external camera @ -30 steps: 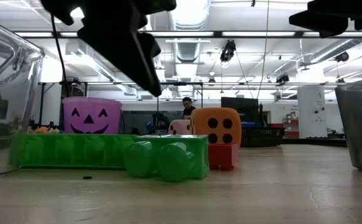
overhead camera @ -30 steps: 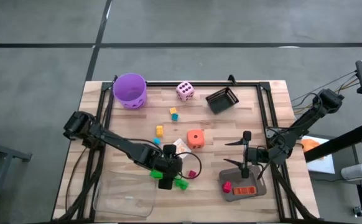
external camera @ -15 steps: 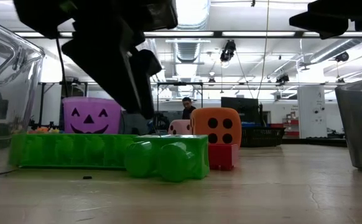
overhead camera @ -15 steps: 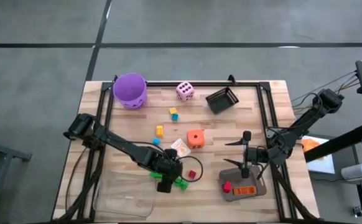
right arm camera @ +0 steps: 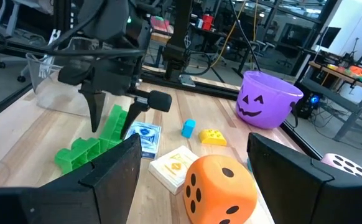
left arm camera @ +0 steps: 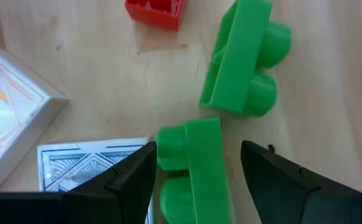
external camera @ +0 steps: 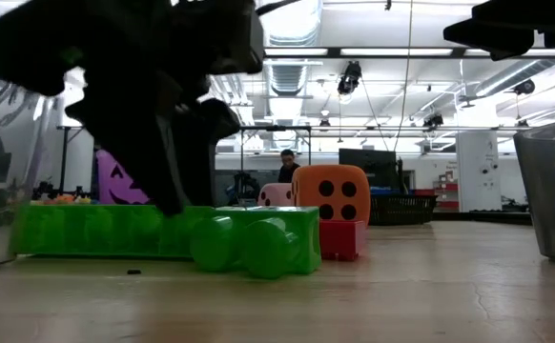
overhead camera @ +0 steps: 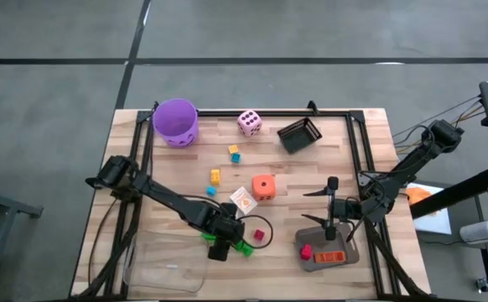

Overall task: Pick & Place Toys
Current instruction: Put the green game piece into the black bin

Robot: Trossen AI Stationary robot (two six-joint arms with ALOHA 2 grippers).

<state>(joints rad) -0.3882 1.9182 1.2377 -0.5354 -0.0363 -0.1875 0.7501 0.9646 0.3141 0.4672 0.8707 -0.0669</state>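
Note:
My left gripper (overhead camera: 220,247) is open and low over the table near its front edge. In the left wrist view its fingers (left arm camera: 131,177) stand on either side of a green brick (left arm camera: 193,165) lying on its side, studs toward one finger. A second green brick (left arm camera: 243,59), a red brick (left arm camera: 155,11) and a white-blue card pack (left arm camera: 91,167) lie close by. My right gripper (overhead camera: 328,197) is open and empty above the grey tray (overhead camera: 338,243). The orange die (overhead camera: 263,185) and pink die (overhead camera: 249,122) rest on the table. My left gripper comes from above, pointing down, its fingers along the brick's two sides. One fingertip (left arm camera: 148,155) stands right beside the brick's studs (left arm camera: 168,148); I cannot tell whether it touches. The other finger is apart from the brick, which lies on the table.
A purple bucket (overhead camera: 175,122) and a black basket (overhead camera: 299,134) stand at the back. Yellow (overhead camera: 215,176) and blue (overhead camera: 235,157) bricks lie mid-table. A second card pack (overhead camera: 242,200) lies by the orange die. A clear container (overhead camera: 168,267) sits at the front left.
My left gripper has come down onto the green bricks and moved slightly toward the table's near edge, its fingers now astride one brick. The bricks have stayed in place.

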